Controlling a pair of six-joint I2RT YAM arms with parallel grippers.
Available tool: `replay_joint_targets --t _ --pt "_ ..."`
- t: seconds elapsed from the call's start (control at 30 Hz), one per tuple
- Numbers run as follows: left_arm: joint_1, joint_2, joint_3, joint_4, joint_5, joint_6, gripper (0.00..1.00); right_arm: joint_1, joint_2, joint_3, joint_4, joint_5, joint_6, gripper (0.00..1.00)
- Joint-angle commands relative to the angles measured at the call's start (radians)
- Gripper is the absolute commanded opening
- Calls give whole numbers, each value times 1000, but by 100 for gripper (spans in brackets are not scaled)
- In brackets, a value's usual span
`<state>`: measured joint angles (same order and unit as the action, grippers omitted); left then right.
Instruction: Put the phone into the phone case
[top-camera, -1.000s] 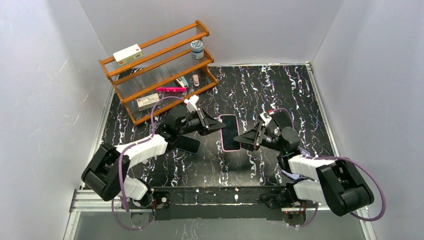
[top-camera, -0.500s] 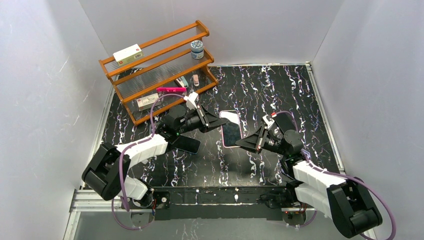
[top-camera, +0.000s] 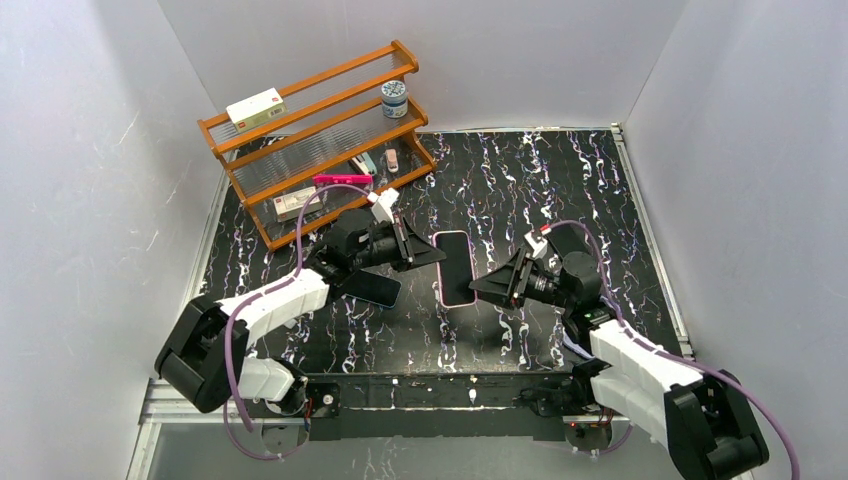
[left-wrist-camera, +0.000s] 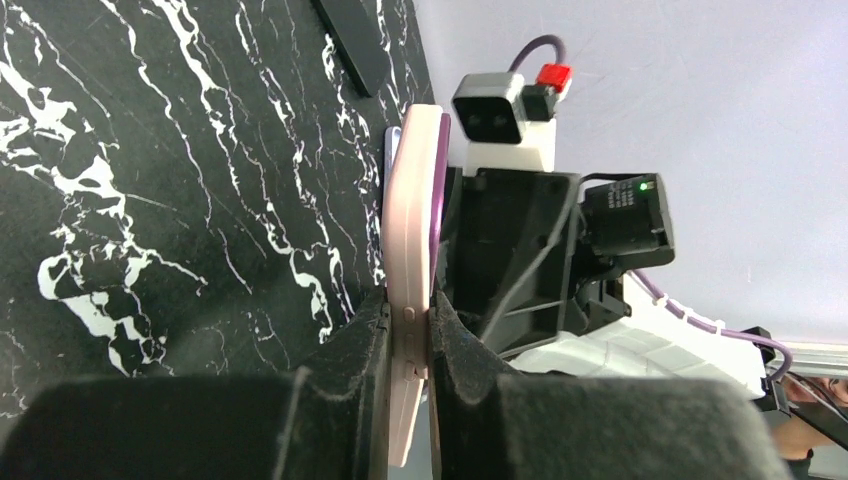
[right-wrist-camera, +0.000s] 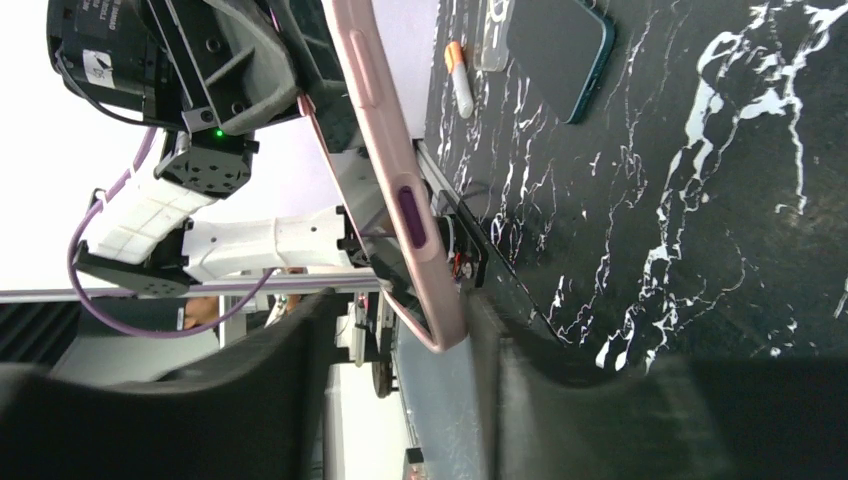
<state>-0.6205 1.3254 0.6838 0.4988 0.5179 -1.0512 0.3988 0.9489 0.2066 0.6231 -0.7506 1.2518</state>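
From the top camera, you have the pink phone case (top-camera: 457, 268) held up off the worktop (top-camera: 520, 180) between the two arms, with its dark face toward the camera. Your left hand (top-camera: 432, 252) has it by one long edge, which leaves the opposite edge free for your right hand (top-camera: 487, 285), just beside it. A dark phone (top-camera: 376, 288) lies flat on the worktop under your left forearm, apart from the case. I judge that to be the one to fit. From here you cannot tell whether the case's dark face is an empty shell or a screen already seated. A flat dark slab (top-camera: 570, 238) behind your right wrist is half covered by the arm.

In the left wrist view, your left hand (left-wrist-camera: 408, 325) is pinched tight on the phone case (left-wrist-camera: 412, 200), which stands edge-on and runs away from the lens. A thin lilac strip shows along its far side, and I cannot say what it is. The case's near end shows between your own fingers.

In the right wrist view, your right hand (right-wrist-camera: 405, 298) stands partly apart, straddling the rounded corner of the phone case (right-wrist-camera: 385, 130) without clamping. A gap shows on one side, and contact on the other cannot be told. The phone (right-wrist-camera: 560, 45) lies on the worktop beyond, cut off by the frame's top edge.
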Motion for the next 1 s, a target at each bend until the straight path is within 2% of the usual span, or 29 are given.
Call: replay_joint_targets --t 0.0,0.13,0.2,0.27,0.43,0.6,0.8,0.97 --pt "11 -77 39 -12 134 94 0 -10 -87 117 -117 53 -154 73" --pt "11 -106 33 15 214 124 0 -11 -103 192 -242 68 -284 92" --pt "11 -109 26 51 256 120 0 -11 -90 237 -292 80 -325 93" --pt "11 -108 15 91 304 105 0 -11 -71 251 -274 62 -333 92" --pt "11 -92 9 121 381 103 0 -14 -10 276 -103 -39 -293 75" --pt "11 -89 0 121 392 105 0 -15 28 295 -29 -72 -271 55" --pt "11 -81 9 -1 367 184 0 -15 9 296 -4 -29 -294 52" --pt "11 -80 0 -12 345 196 0 -14 53 317 6 -66 -286 43"
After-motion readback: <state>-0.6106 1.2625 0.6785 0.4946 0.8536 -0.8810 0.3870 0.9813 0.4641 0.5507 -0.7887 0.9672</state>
